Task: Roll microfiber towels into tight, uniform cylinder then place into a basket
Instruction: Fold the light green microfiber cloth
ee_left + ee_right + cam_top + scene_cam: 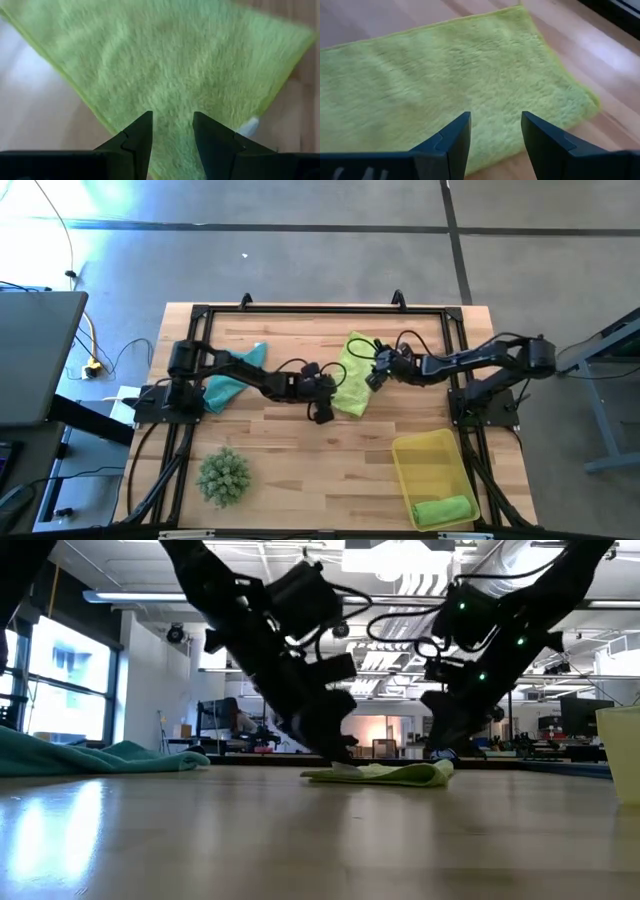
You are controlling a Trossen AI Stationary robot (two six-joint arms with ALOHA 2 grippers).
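Fuzzy pale yellow-green towel [470, 85] lies flat at the table's [300, 440] middle — left gripper [172, 132] and right gripper [495, 135] both parted over it, holding nothing.

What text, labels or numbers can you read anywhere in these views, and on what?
None can be read.
Pale yellow-green towel, teal towel, rolled green towel, yellow basket: no readable label or print showing.
Both arms: only green lights, no lettering visible.
Room behind in the low view: any signs there are too small and blurred to read.
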